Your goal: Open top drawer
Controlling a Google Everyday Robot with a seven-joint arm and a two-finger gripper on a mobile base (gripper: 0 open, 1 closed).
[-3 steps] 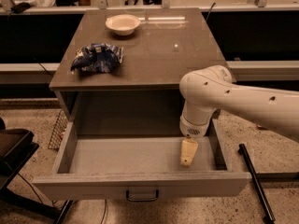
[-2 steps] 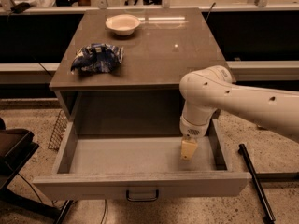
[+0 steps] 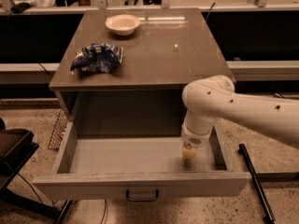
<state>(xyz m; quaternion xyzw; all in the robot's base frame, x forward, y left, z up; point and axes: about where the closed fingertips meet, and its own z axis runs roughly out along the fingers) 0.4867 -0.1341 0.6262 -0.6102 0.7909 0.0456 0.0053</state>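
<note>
The top drawer (image 3: 140,183) is pulled far out of the grey cabinet, and its pale grey inside shows with nothing in it. Its flat front panel carries a small black bar handle (image 3: 142,196) at the bottom middle. My gripper (image 3: 189,152) hangs from the white arm (image 3: 243,108) that comes in from the right. It points down inside the drawer at the right side, near the right wall and just above the floor. The two lower drawers are hidden below the open one.
On the cabinet top (image 3: 159,55) lie a crumpled blue and white chip bag (image 3: 96,58) at the left and a white bowl (image 3: 122,24) at the back. A black chair (image 3: 14,148) stands at the left. A black pole (image 3: 254,181) lies on the floor at the right.
The gripper has moved down a little inside the drawer, staying at the right side. The drawer has not visibly moved.
</note>
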